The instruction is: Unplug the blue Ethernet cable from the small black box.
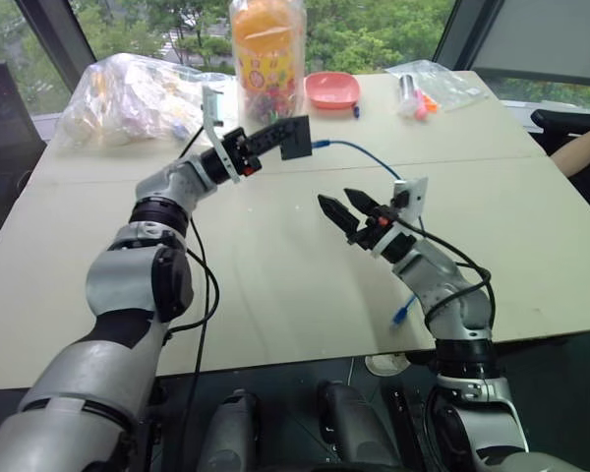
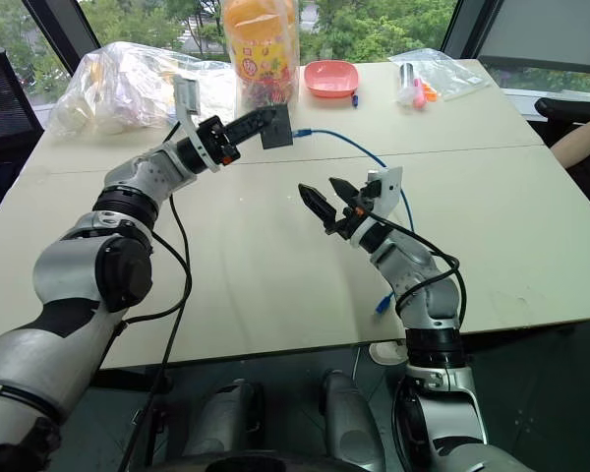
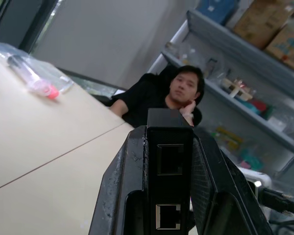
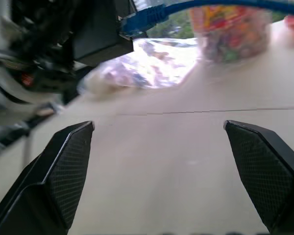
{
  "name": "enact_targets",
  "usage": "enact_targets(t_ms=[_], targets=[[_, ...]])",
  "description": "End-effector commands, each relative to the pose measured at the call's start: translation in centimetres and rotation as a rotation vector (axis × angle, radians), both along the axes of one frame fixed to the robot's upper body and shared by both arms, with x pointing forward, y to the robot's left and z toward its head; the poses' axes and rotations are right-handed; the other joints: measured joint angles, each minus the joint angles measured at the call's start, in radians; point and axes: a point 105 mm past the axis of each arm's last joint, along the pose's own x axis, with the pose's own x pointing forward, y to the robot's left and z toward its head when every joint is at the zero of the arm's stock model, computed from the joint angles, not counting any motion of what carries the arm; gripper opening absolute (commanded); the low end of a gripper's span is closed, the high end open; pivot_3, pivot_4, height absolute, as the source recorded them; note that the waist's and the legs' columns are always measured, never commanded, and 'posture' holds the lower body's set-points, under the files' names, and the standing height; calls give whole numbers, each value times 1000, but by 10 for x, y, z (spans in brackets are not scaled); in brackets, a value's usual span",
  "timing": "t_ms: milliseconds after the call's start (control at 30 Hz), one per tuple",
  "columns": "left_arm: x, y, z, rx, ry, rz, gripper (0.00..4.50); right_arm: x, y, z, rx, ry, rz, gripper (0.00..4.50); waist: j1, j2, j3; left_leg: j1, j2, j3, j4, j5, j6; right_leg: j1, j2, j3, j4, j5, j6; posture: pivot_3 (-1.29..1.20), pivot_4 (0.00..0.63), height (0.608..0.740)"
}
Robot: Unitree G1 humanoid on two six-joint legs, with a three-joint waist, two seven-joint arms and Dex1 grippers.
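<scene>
While the left gripper (image 1: pixel 275 136) is clamped on the small black box (image 1: pixel 296 139) and holds it up off the table (image 1: pixel 275 256), the right gripper (image 1: pixel 346 210) hangs lower, toward five o'clock of the box, with its two black fingers spread wide and nothing between them. In the left wrist view the box (image 3: pixel 169 171) sits squeezed edge-on between the fingers (image 3: pixel 120 196), and two ports show on its near face.

From the box's three o'clock side the blue Ethernet cable (image 1: pixel 369 157) leaves with its plug (image 1: pixel 320 144) right at the box's edge; whether that plug is seated or just out of the socket cannot be told. In the right wrist view the same blue plug (image 4: pixel 142 19) is seen close against the dark box (image 4: pixel 100 32). The cord arcs toward four o'clock, passes behind the right wrist, and its other end (image 1: pixel 400 315) lies near the table's front edge at about five o'clock of the right gripper.

At the table's twelve o'clock edge stand a tall jar of colourful items (image 1: pixel 267 54) and a pink bowl (image 1: pixel 332 89), with a clear plastic bag (image 1: pixel 128 98) toward ten o'clock and a smaller bag (image 1: pixel 428 87) toward one o'clock. A person (image 3: pixel 161 95) sits beyond the table in the left wrist view.
</scene>
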Motion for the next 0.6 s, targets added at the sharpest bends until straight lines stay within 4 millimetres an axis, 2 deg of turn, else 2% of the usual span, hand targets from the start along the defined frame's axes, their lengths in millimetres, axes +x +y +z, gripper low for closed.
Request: enact_targets(t_ms=[33, 133, 300, 600], targets=[[-12, 4, 18, -95, -31, -97, 487, -4, 3, 29, 183, -14, 24, 4408, 0, 0, 0, 0, 0, 0, 0, 0, 0, 0, 0, 0, 0, 0, 0, 0, 150, 740], [-20, 3, 18, -125, -15, -168, 487, -4, 9, 41, 286, -14, 57, 4408, 0, 0, 0, 1, 0, 0, 0, 0, 0, 0, 0, 0, 1, 0, 0, 0, 150, 740], [-32, 4, 16, -156, 12, -258, 487, -4, 13, 54, 353, -27, 77, 4408, 0, 0, 0, 0, 0, 0, 0, 0, 0, 0, 0, 0, 1, 0, 0, 0, 150, 740], [-37, 0, 16, -164, 33, -291, 487, -8, 21, 56, 342, -46, 105, 4408, 0, 0, 0, 0, 0, -1, 0, 0, 0, 0, 0, 0, 1, 0, 0, 0, 150, 740]])
